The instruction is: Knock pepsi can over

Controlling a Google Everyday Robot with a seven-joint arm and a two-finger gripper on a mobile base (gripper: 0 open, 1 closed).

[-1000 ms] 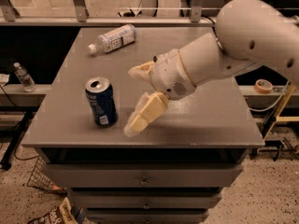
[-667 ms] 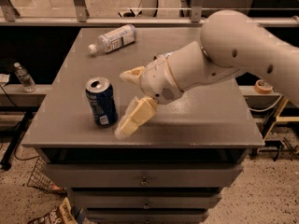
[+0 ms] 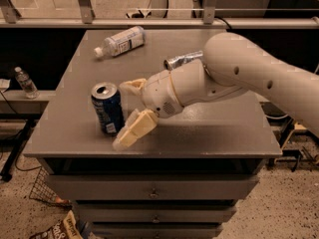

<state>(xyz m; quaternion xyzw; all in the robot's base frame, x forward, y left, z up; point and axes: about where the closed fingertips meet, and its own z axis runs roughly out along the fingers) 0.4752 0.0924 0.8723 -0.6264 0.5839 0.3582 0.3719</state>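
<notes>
While spread wide, hand (image 3: 126,113) sits beside pepsi can (image 3: 106,108).

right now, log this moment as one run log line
gripper: fingers open, close beside pepsi can | pepsi can: upright, not knocked over yet | bottle: lying at table back

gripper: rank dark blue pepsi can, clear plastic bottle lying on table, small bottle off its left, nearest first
1. Dark blue pepsi can, beside the gripper, front.
2. Clear plastic bottle, lying at the back.
3. Small bottle, off the table.
</notes>
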